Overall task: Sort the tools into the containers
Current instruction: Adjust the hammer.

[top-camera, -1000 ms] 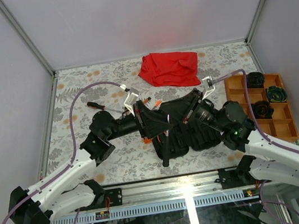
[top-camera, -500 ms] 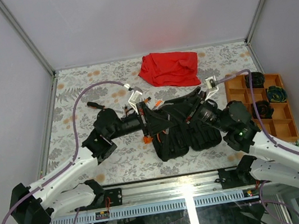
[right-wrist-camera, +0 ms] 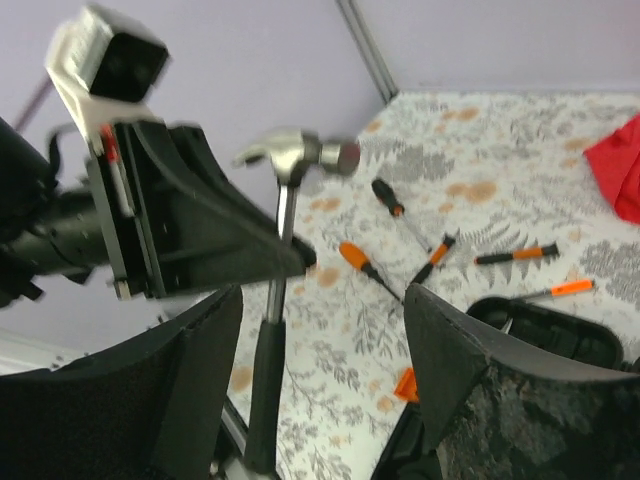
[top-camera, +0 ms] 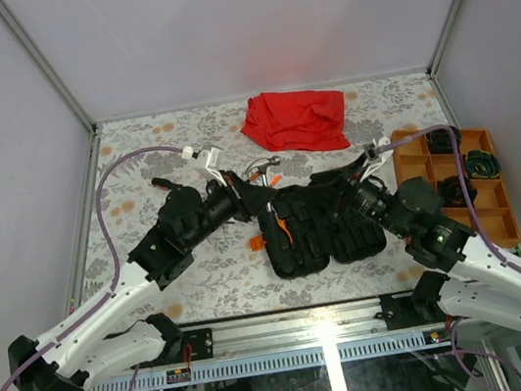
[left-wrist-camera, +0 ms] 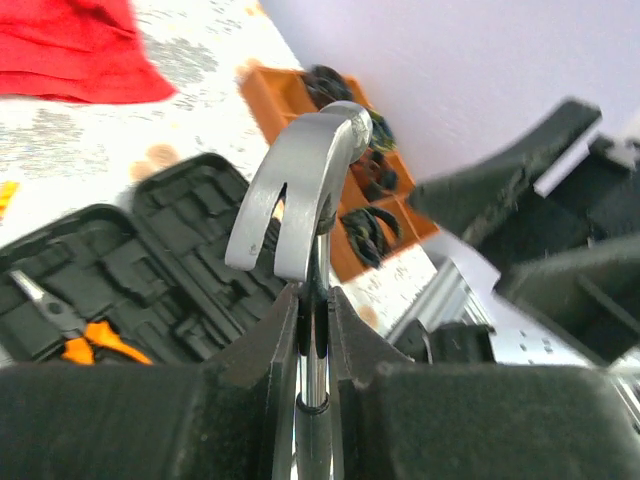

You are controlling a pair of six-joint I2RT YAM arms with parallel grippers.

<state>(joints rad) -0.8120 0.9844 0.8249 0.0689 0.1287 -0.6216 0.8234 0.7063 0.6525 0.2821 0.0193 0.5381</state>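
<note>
My left gripper is shut on the steel shaft of the hammer, just below its head. In the top view the left gripper holds the hammer over the left end of the open black case. My right gripper is open, and the hammer's black handle hangs beyond its fingertips, with no grip on it. Pliers lie in the case. Several screwdrivers lie on the table. The orange tray stands at the right.
A red cloth lies at the back of the table. One screwdriver lies left of the left arm. Black round items fill some tray compartments. The right arm reaches over the case's right half. The case's orange latch shows at its edge.
The left gripper closed on the hammer's shaft and the right gripper opened off its handle. The left arm swung back and left with the hammer, and the case now lies flat open.
</note>
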